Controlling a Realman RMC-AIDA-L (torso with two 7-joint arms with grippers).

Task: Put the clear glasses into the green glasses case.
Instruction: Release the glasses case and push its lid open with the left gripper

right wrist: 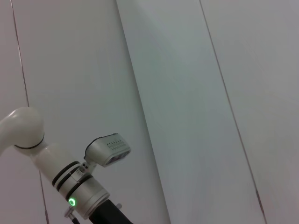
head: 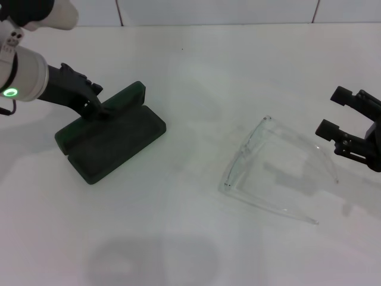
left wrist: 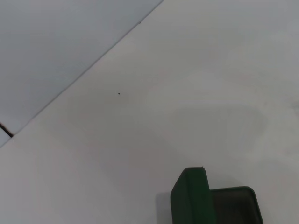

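The green glasses case (head: 113,140) is recorded as dark green, with a darker lining. The clear glasses (head: 280,170) are noted as colourless and transparent against the plain white tabletop (head: 190,238). Both grippers are seen as black, and a green light (head: 10,92) is noted on the white left arm (head: 27,71).

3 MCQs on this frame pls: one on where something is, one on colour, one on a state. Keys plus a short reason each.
1. Where do the glasses lie?
A. Inside the case
B. On the table, toward the robot's right of the case
C. Held in the left gripper

2. What colour is the case?
A. Dark green
B. Red
C. White

3. What state is the case in?
A. Shut flat
B. Open, lid raised
C. Upside down

Key: 1 B, the glasses rest on the white table between the case and the right gripper, touching neither. 2 A, both the head and left wrist views show it dark green. 3 B, the lid stands up behind the base, with the left gripper at it.
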